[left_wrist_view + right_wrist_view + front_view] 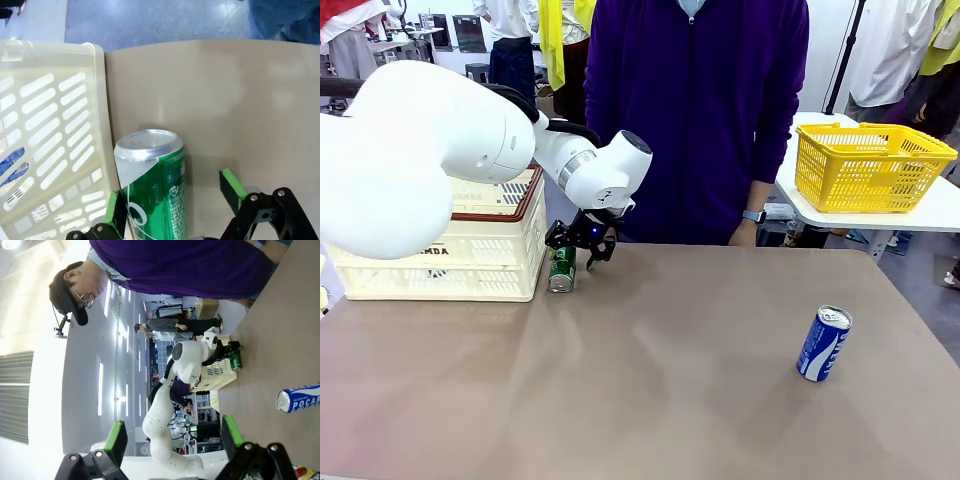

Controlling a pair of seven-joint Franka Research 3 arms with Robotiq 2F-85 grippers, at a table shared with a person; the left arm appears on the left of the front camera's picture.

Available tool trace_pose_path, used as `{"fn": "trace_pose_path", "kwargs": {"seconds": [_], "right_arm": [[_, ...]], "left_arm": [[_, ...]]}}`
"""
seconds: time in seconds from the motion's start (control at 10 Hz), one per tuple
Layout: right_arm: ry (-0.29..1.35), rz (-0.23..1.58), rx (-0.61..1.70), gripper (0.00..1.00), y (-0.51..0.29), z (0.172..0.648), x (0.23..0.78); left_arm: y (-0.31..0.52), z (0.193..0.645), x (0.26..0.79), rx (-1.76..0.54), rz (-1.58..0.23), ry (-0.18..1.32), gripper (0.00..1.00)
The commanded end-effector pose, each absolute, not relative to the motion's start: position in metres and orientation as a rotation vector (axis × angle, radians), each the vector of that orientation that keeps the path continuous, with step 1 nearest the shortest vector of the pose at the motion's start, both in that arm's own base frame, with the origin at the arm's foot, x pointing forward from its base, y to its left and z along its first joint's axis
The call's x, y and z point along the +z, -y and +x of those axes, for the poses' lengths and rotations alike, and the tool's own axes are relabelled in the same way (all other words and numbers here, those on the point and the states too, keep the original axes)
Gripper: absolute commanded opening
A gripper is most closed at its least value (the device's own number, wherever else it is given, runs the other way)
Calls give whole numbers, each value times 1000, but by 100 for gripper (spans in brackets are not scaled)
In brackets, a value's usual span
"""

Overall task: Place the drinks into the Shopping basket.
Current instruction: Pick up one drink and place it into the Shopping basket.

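1. Front view: the left claw [582, 240] hangs spread wide over the green can [561, 270]. The can lies on its side on the counter [670, 380] just beside the Shopping basket [450, 255]. The blue can [823, 343] stands well apart from the basket.
2. Left wrist view: the green can [155, 190] lies on its side between the released fingers, one pad [231, 186] clear of it, just beside the basket's slotted wall [50, 140].
3. Right wrist view: the right claw [170, 440] is spread wide, grasping nothing. The blue can [299, 397] sits on the counter, well apart from the basket.

One green can [561, 270], one blue can [823, 344], one cream crate [470, 255], one yellow basket [865, 170]
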State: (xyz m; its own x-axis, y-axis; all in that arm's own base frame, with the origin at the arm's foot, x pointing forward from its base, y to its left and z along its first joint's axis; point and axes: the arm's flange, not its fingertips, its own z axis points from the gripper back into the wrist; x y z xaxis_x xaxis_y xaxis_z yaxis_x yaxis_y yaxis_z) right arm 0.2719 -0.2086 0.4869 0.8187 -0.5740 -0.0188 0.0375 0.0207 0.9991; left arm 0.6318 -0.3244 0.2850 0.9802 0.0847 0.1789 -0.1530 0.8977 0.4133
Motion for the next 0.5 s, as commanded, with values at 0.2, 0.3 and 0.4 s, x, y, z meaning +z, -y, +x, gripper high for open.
{"fn": "trace_pose_path", "kwargs": {"seconds": [0.2, 0.3, 0.4], "right_arm": [[443, 1496, -509, 100, 209, 271, 492], [443, 1496, -509, 100, 209, 271, 492], [443, 1496, -509, 100, 209, 271, 492]], "left_arm": [[324, 634, 285, 177, 471, 155, 0], [323, 635, 286, 181, 474, 156, 0], [322, 635, 286, 186, 470, 153, 0]]}}
